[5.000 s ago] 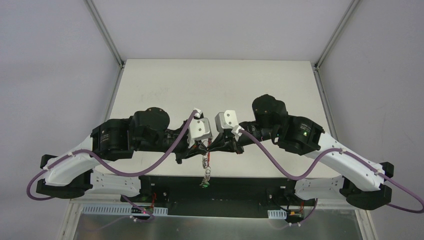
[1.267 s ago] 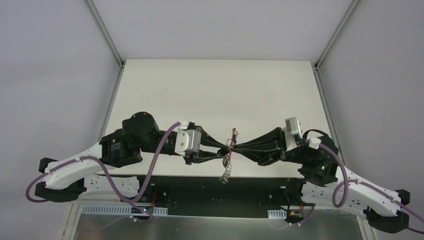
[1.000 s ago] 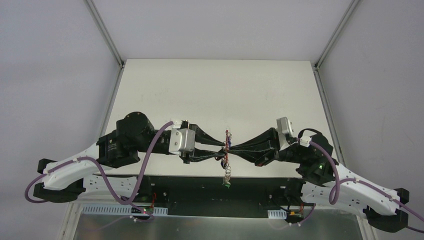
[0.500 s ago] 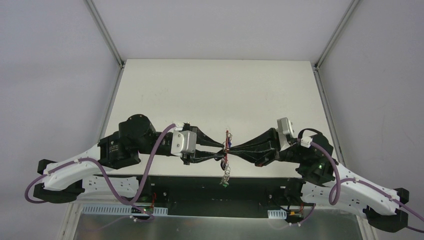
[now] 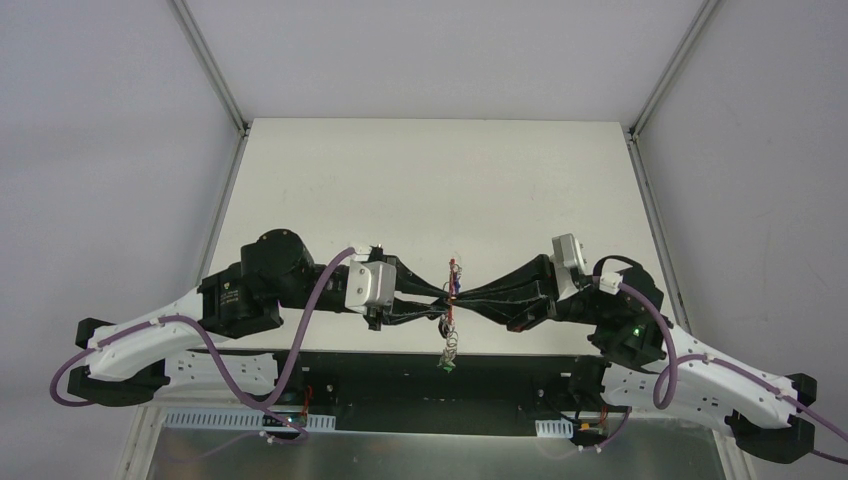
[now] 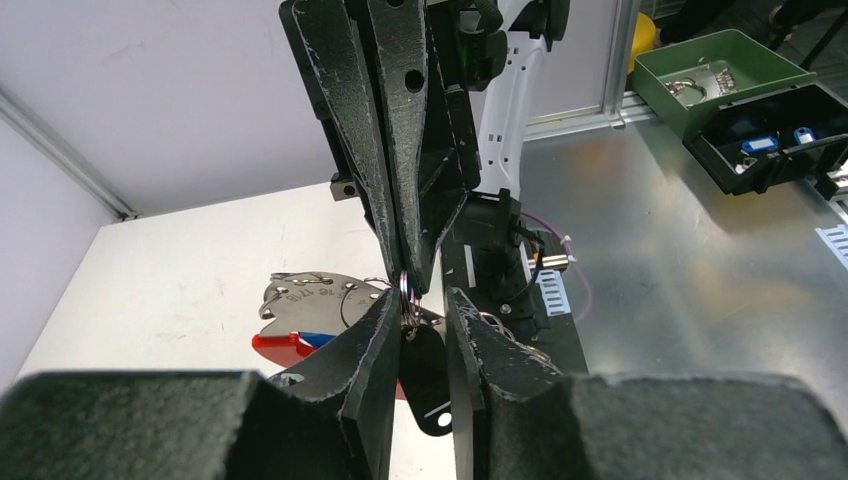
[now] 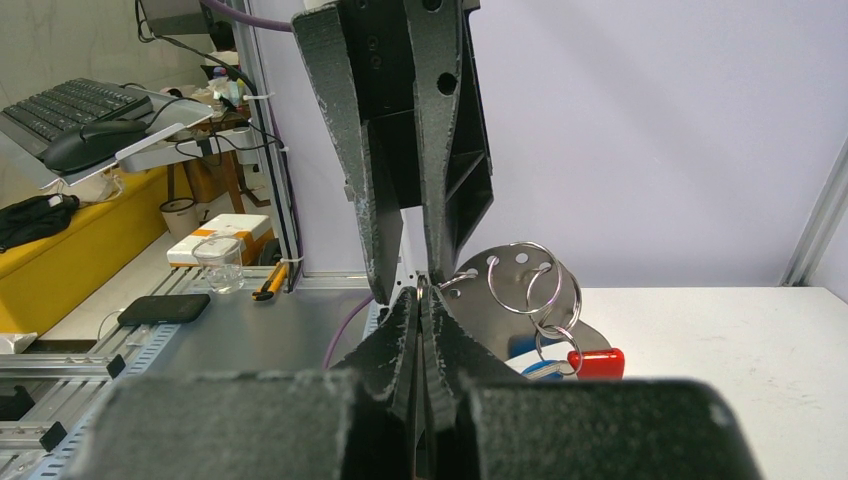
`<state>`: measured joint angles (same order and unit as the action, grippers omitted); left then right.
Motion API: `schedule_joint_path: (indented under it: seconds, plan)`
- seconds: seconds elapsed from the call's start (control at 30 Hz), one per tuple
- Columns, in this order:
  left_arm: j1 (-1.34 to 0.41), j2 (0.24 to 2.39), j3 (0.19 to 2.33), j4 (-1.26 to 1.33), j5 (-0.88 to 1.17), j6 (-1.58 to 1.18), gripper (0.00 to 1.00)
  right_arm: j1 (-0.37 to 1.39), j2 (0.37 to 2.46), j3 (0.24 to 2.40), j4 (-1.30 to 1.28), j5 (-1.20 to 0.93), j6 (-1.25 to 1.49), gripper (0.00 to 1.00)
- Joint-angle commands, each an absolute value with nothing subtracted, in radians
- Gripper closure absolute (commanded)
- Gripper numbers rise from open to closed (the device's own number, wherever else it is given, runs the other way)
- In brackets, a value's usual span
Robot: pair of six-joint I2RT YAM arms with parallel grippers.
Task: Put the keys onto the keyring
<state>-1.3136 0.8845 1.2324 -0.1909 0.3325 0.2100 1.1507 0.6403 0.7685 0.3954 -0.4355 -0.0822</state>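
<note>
Hanging over the near edge of the tabletop [image 5: 430, 180], the keyring [image 5: 452, 278] sat pinched in the fully closed right jaws, left jaws a sliver apart around a black key [image 6: 428, 372], grip unclear; pulling apart risked dropping the dangling keys [image 5: 447, 352].

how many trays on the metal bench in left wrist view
2: a green tray at upper right, a black tray just below it. Others may be out of view.
</note>
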Motion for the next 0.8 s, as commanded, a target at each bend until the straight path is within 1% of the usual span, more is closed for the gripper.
schedule_joint_path:
  seconds: [0.0,0.07,0.1,0.17,0.4,0.7,0.73,0.77]
  plan:
    - [-1.308,0.888,1.233,-0.146,0.339,0.197,0.8,1.157,0.638,0.805,0.511,-0.455,-0.087,1.0]
    - [-1.307,0.888,1.233,-0.148,0.34,0.197,0.83,1.157,0.64,0.805,0.513,-0.455,-0.086,1.0]
    - [-1.307,0.889,1.234,-0.15,0.34,0.198,0.88,1.158,0.641,0.807,0.514,-0.455,-0.087,1.0]
    - [-1.307,0.894,1.241,-0.159,0.333,0.198,1.0,1.159,0.641,0.807,0.518,-0.456,-0.087,1.0]
    - [-1.307,0.929,1.301,-0.23,0.272,0.185,1.0,1.163,0.63,0.803,0.497,-0.453,-0.086,1.0]
    - [-1.307,0.966,1.4,-0.334,0.287,0.177,1.0,1.163,0.619,0.839,0.328,-0.438,-0.12,1.0]
    - [-1.307,0.973,1.413,-0.35,0.291,0.175,1.0,1.162,0.618,0.849,0.305,-0.432,-0.125,0.94]
    - [-1.307,0.981,1.425,-0.364,0.295,0.173,1.0,1.163,0.618,0.855,0.283,-0.428,-0.129,0.9]
